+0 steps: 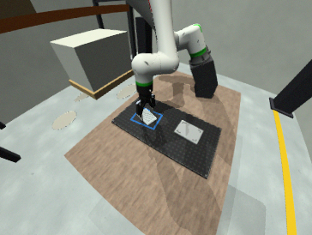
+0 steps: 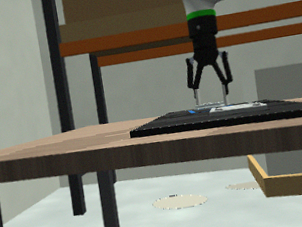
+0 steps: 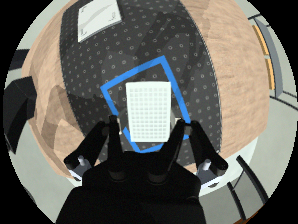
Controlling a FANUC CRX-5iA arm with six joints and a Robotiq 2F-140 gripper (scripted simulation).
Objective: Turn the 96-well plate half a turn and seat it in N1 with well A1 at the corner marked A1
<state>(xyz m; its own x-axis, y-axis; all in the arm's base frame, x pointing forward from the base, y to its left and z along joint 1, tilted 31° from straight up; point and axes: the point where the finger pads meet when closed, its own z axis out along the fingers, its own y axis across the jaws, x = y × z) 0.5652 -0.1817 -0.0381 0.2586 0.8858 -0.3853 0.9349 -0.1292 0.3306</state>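
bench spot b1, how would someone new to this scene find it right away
On the wooden table lies a black dotted deck. B1 is the blue taped outline at the end under the gripper, which holds the plate; nest N1 is a grey square instead.

Wooden table (image 1: 129, 180), black deck (image 1: 197, 150) on top.
On the deck: nest (image 1: 189, 131) right of the blue taped outline (image 1: 138, 120), well apart from it.
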